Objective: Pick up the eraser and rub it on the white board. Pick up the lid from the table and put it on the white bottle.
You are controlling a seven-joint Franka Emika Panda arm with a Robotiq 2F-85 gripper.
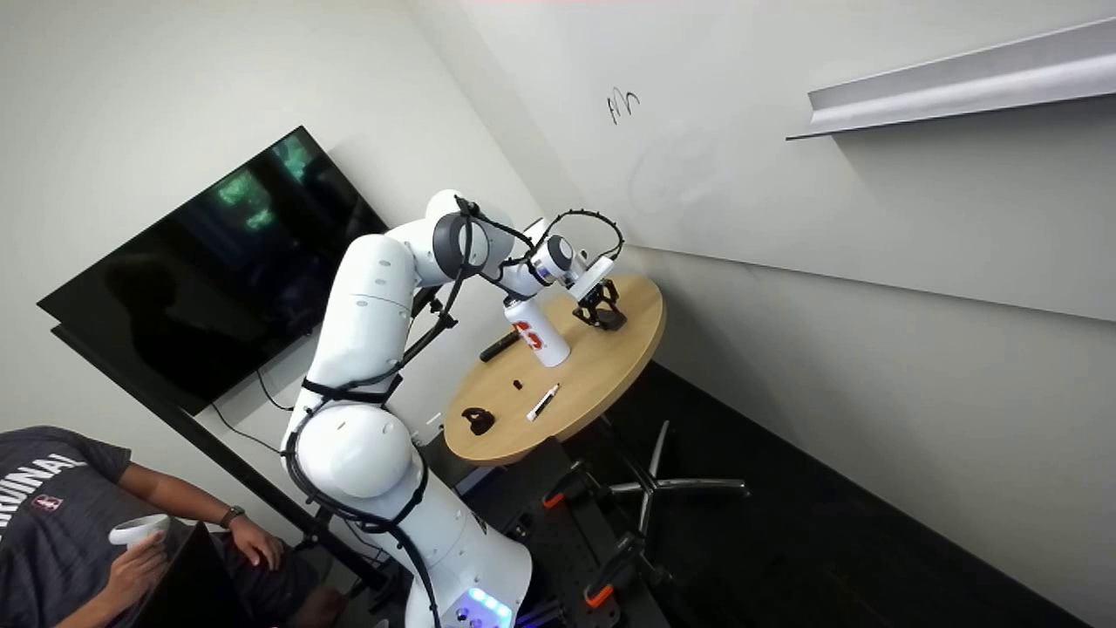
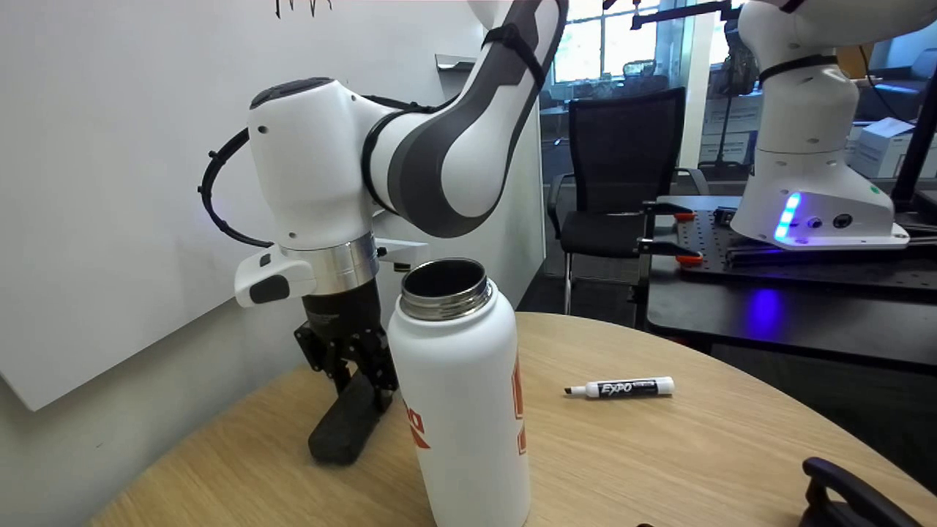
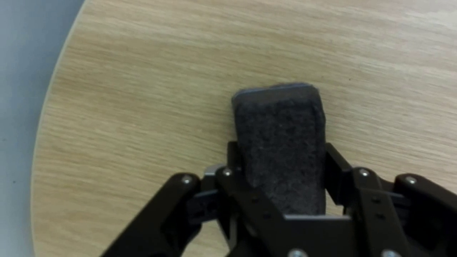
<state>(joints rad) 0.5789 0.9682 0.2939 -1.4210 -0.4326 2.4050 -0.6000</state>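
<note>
I note the arm [image 1: 362,305] extended past the bottle [image 2: 468,410], claw [image 3: 282,159] pointing down at the table [image 2: 622,457]. The claw is partly closed, gripping both sides of the eraser [image 2: 340,432], which sits near the bottle.

In an exterior view, the white arm [image 1: 370,301] rises to the left from its base [image 1: 488,571] on the near side, bends over, then reaches right and far, sloping downward. A blue light [image 1: 490,602] glows on the base. In an exterior view, the forearm [image 2: 472,154] slants down to the left, and the wrist [image 2: 311,168] hangs almost upright, the end effector [image 3: 282,157] pointing down beneath it. A black cable [image 2: 206,194] bows out left of the wrist. In the wrist view, the fingers [image 3: 335,171] stand partly drawn together, clasping the eraser [image 3: 280,142] from left and right.
</note>
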